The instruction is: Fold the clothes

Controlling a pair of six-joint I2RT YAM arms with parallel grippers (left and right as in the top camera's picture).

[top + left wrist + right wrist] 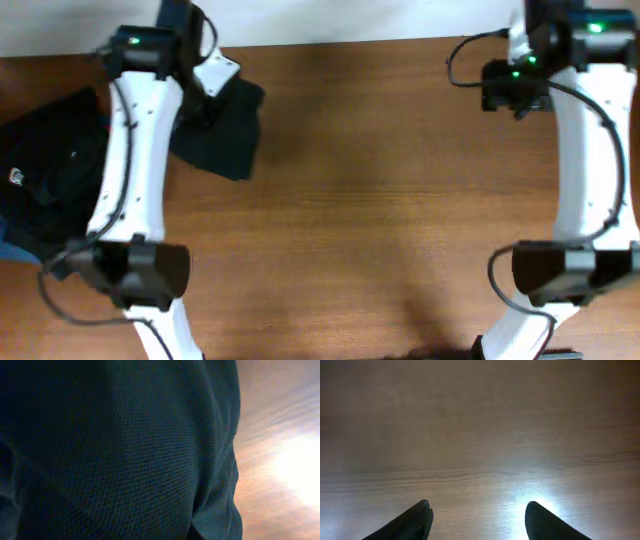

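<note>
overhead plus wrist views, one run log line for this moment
left claw: holding black shirt | right claw: open, above table | black pile: left table edge

Matt black shirt (125, 460) of fine pitted knit cloth; smooth, faintly glossy grained wood table (480, 435)

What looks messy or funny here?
One black shirt hangs from the left gripper, not spread flat; its cloth fills the left wrist view. More black shirts sit heaped at the far left. Nothing else stands out; the right gripper has open jaws over bare table.
</note>
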